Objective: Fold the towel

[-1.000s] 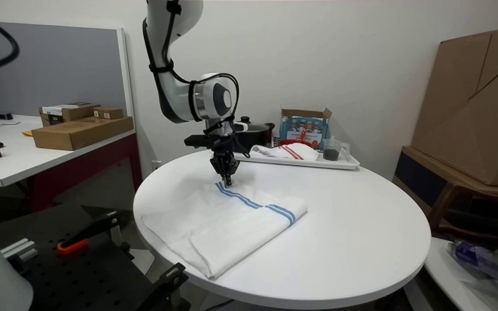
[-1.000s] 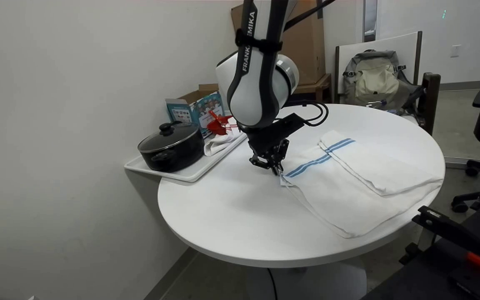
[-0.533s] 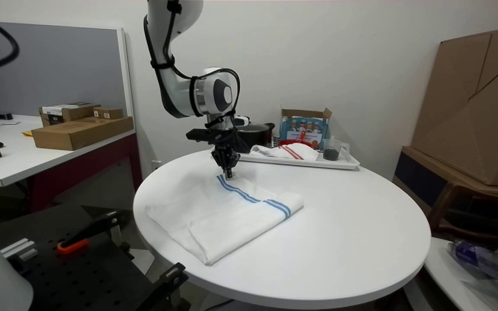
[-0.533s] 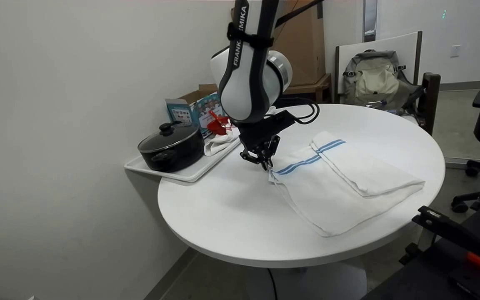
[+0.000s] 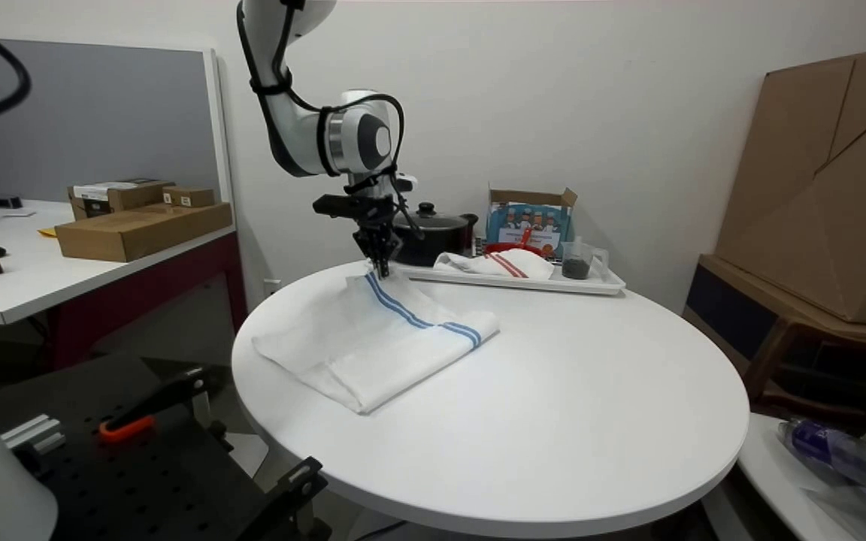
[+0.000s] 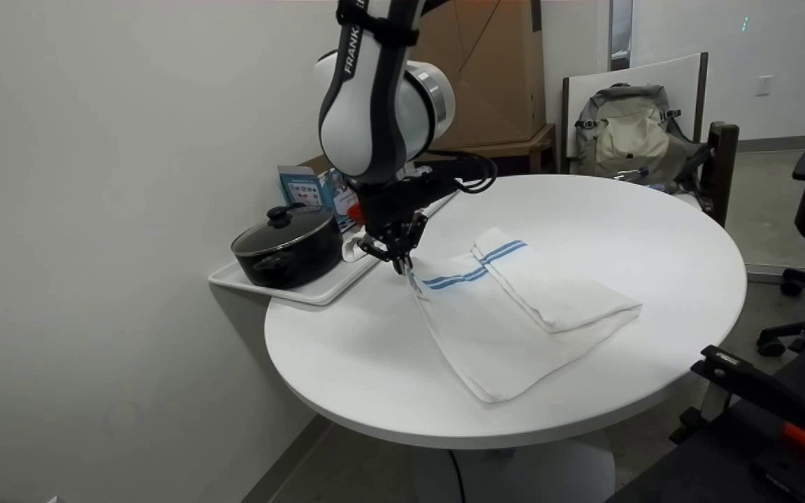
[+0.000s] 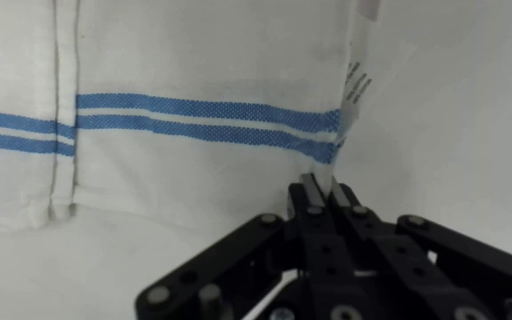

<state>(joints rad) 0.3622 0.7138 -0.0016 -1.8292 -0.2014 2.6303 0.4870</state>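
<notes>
Towel in gripper, with label print only in wrist view.

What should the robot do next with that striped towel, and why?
Perhaps the hand should carry the pinched corner across onto the folded flap: it grips the towel by that corner, and the flap covers only the opposite side.
</notes>
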